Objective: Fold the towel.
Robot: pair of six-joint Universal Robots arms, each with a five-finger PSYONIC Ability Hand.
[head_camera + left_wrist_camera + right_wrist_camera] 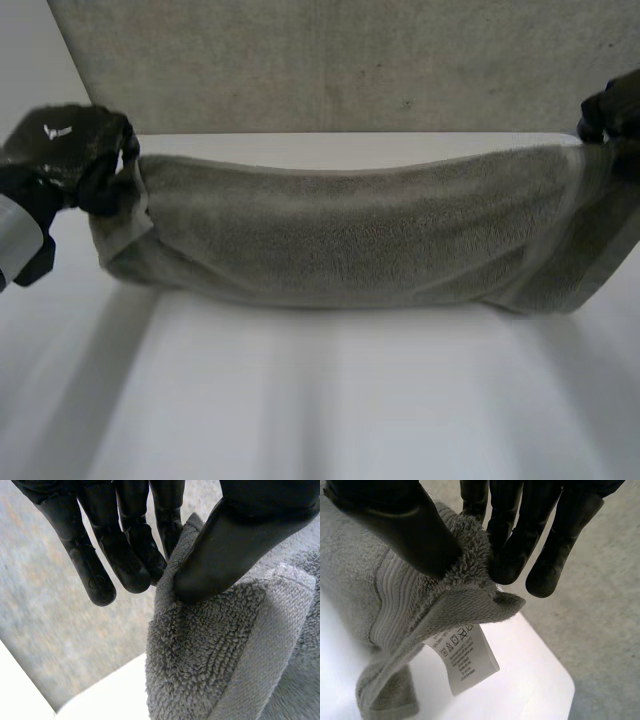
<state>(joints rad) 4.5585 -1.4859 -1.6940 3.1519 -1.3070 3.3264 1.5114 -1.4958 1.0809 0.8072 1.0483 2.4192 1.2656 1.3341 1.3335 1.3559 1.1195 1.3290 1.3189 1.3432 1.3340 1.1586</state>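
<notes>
In the head view, you have the towel (350,240) strung between both hands over the far part of the white table (330,400). The left hand (70,155) grips one short end and the right hand (612,110) the other. The upper edge runs fairly taut from hand to hand while the lower part sags and bunches toward the table; whether it touches the tabletop I cannot tell. Its long axis lies crosswise, left hand to right hand, roughly along the table's far edge, with the grey floor (300,60) beyond. I judge you are early in the task. The towel is gathered and lifted, but you have no flat, squared fold on the table yet. Laying it down and bringing edge to edge is what's left.

In the left wrist view, your left hand's thumb (235,545) presses the towel's corner against the fingers (125,555), which are nearly straight. It is a pinch, not a wrapped fist. The cloth hangs away from the pinch, with a hemmed edge running down it.

In the right wrist view, the right hand pinches the same way: thumb (405,525) on one face of the cloth, fingers (520,545) on the other, closed on the fluffy corner beside the ribbed band. A white care label (462,657) dangles from the hem just below the pinch, above the table's corner (530,695). There seems to be more than one layer in this grip, so the towel may already be doubled lengthwise, though I cannot confirm it.
</notes>
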